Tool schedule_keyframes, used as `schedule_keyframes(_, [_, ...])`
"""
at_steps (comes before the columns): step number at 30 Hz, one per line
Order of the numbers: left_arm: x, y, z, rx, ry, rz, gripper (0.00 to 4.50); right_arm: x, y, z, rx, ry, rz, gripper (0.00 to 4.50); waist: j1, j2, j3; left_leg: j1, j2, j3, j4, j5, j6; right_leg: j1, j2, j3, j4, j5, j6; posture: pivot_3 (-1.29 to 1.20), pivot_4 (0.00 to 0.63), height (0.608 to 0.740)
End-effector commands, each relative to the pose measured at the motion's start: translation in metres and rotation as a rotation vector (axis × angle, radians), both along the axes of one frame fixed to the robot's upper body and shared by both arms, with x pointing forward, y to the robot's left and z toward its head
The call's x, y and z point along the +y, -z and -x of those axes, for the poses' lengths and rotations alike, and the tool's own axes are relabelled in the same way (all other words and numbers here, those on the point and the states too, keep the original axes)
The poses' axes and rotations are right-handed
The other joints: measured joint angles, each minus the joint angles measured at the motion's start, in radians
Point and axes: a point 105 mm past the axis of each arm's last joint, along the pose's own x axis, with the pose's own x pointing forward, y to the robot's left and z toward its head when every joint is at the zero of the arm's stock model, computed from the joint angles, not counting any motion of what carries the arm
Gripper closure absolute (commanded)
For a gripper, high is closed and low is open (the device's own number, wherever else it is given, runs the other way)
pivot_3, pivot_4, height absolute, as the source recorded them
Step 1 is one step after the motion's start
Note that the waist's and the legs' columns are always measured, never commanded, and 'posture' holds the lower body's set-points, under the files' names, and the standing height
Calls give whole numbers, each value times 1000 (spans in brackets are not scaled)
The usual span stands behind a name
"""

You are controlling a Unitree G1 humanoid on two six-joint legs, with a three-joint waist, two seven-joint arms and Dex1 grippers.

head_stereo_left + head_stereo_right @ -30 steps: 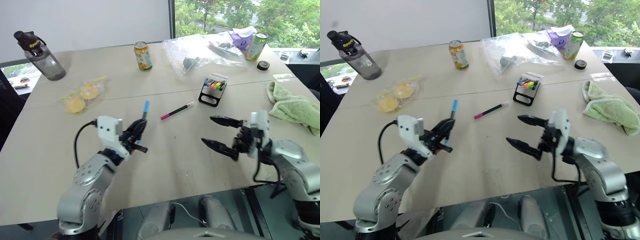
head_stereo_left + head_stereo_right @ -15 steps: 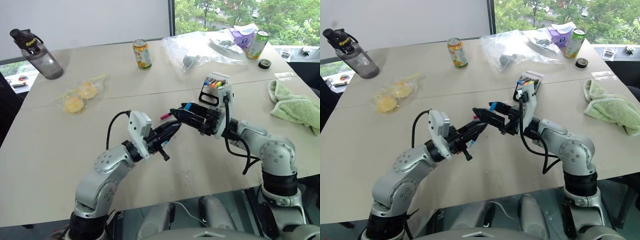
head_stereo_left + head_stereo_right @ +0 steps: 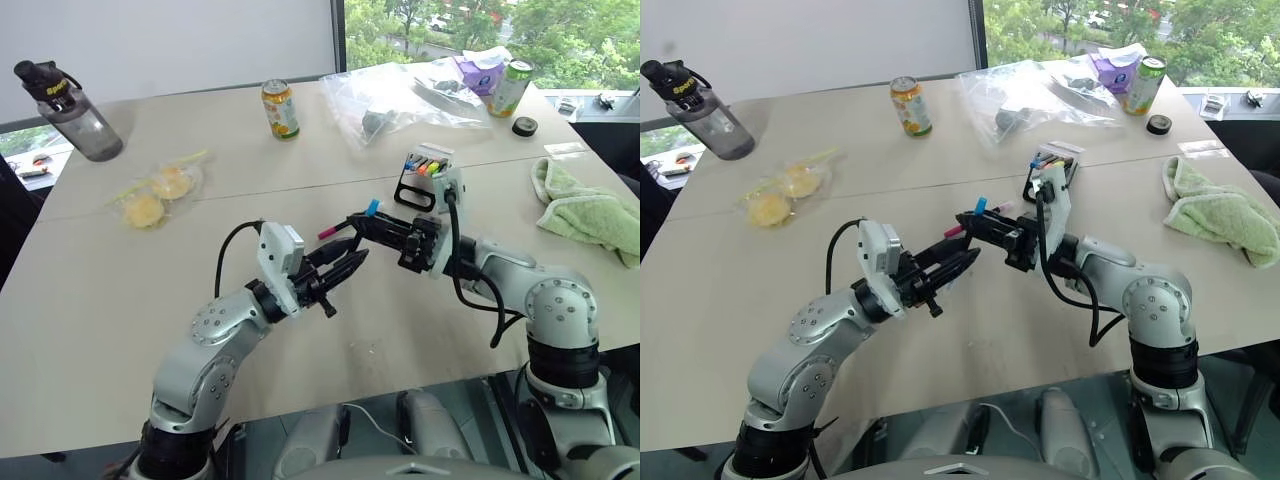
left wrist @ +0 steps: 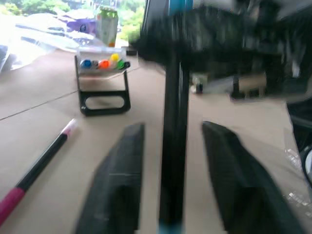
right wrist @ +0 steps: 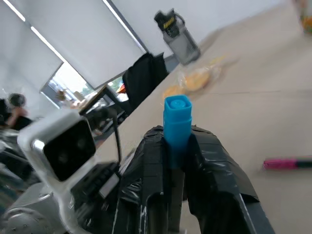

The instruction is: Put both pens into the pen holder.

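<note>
Right fingers (image 5: 146,165) clamp the slim blue-capped pen (image 5: 176,122); left fingers (image 4: 117,185), matte black wedges, stand apart beside its barrel.

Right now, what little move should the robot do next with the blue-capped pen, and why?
Probably pull the left gripper back a little. The right gripper is already shut on the blue-capped pen, and the left fingers stand apart on either side of the barrel, so the handover looks done. Then the right arm is free to carry it to the pen holder.
</note>
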Motion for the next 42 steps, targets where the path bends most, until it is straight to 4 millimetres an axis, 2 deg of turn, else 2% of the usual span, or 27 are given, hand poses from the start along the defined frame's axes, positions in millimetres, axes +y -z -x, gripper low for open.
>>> schedule_keyframes(1, [26, -10, -11, -49, -96, -41, 1158, -3, -38, 2, -431, 30, 64, 4456, -3, 0, 0, 0, 0, 0, 0, 0, 0, 0, 0, 0, 0, 0, 0, 0, 150, 739])
schedule_keyframes(3, [36, -14, -13, -57, -114, -59, 197, -1, -42, 2, -647, 24, 171, 4456, -9, 0, 0, 0, 0, 0, 0, 0, 0, 0, 0, -1, 0, 0, 0, 0, 150, 739])
schedule_keyframes(4, [40, -15, -13, -59, -119, -70, 50, -1, -43, -1, -731, 40, 221, 4456, -12, 0, 0, 0, 0, 0, 0, 0, 0, 0, 0, -1, 0, 0, 0, 0, 150, 739])
schedule_keyframes(9, [50, -21, -15, -65, -135, -85, 50, -9, -47, -30, -1126, 199, 476, 4456, -14, 0, 0, 0, 0, 1, 0, 0, 0, 0, 0, 0, 0, 0, 0, 0, 150, 739])
schedule_keyframes(13, [48, -27, -16, -70, -120, -77, 50, -22, -40, -52, -1266, 285, 596, 4456, -10, -1, 0, 0, 0, 1, 0, 0, 0, -1, 0, 0, 0, 0, 0, 0, 150, 739])
schedule_keyframes(23, [43, -33, -18, -116, -132, -113, 50, -27, -24, -74, -1384, 257, 718, 4456, -15, -1, 1, 0, 0, 2, 0, 0, -1, -1, 1, 3, 0, 0, 0, 0, 150, 739])
schedule_keyframes(30, [42, -40, -17, -129, -146, -84, 50, -39, -10, -99, -1309, 319, 778, 4456, -15, -1, 1, 0, 0, 2, 0, 1, -1, -1, 1, 3, 0, 0, 0, 0, 150, 739])
schedule_keyframes(34, [43, -41, -17, -134, -154, -99, 50, -43, -9, -109, -1303, 342, 802, 4456, -16, -1, 1, 0, 0, 3, 0, 1, -1, -1, 1, 3, 0, 0, 0, 0, 150, 739])
schedule_keyframes(35, [44, -41, -17, -132, -156, -95, 0, -44, -9, -111, -1303, 347, 808, 3408, -16, -1, 1, 0, 0, 3, 0, 1, -1, -1, 1, 3, 0, 0, 0, 0, 150, 739])
schedule_keyframes(36, [44, -42, -16, -131, -158, -86, 0, -45, -8, -113, -1297, 351, 815, 3079, -16, -1, 1, 0, 0, 3, 0, 1, -1, -2, 1, 3, 0, 0, 0, 0, 150, 739])
schedule_keyframes(38, [44, -42, -16, -132, -159, -94, 0, -47, -7, -116, -1291, 358, 826, 1975, -16, -1, 1, 0, 0, 3, 0, 1, -1, -2, 1, 4, 0, 0, 0, 0, 150, 739])
schedule_keyframes(42, [42, -41, -15, -136, -156, -99, 0, -54, -9, -119, -1300, 408, 826, 202, -16, -1, 1, 0, 0, 3, 0, 1, -1, -1, 1, 3, 0, 0, 0, 0, 150, 739])
